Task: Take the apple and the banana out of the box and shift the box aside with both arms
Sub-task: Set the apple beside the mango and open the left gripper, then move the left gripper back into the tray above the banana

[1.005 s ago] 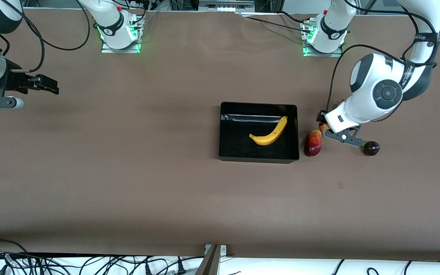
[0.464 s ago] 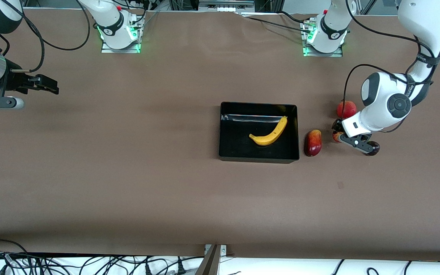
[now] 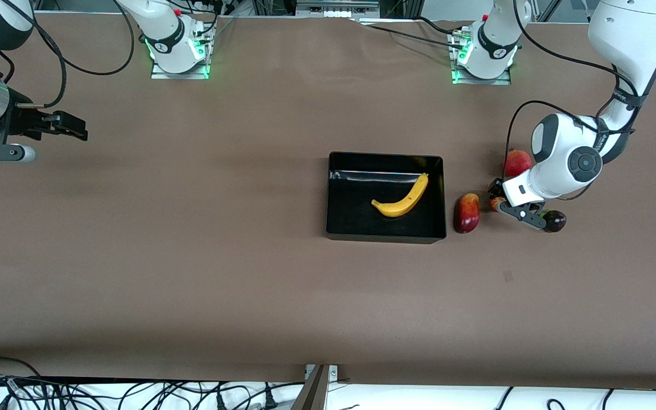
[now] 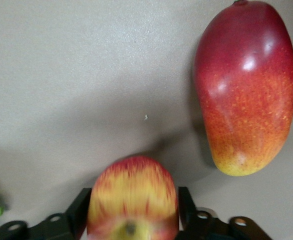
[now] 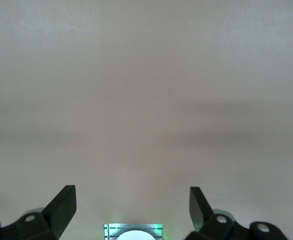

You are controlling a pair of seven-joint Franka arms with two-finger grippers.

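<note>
The black box point(image 3: 336, 196) stands mid-table with the yellow banana point(image 3: 402, 197) lying in it. My left gripper point(image 3: 499, 200) is opening around the red-and-yellow apple point(image 3: 495, 203), low over the table between the mango and a dark fruit. In the left wrist view the apple point(image 4: 132, 197) sits between the black fingers point(image 4: 80, 212), which touch both of its sides. My right gripper point(image 3: 80, 128) is open and empty, waiting in the air at the right arm's end of the table; the right wrist view point(image 5: 131, 205) shows only bare table under it.
A dark-red mango point(image 3: 467, 212) lies on the table beside the box; it also shows in the left wrist view point(image 4: 246, 90). A red pomegranate point(image 3: 517, 162) lies farther from the camera than the apple. A dark purple fruit point(image 3: 554, 221) lies by the left gripper.
My left gripper has moved with the apple away from the box toward the left arm's end, then slightly back. The arm no longer covers the pomegranate. The right arm has not moved.
</note>
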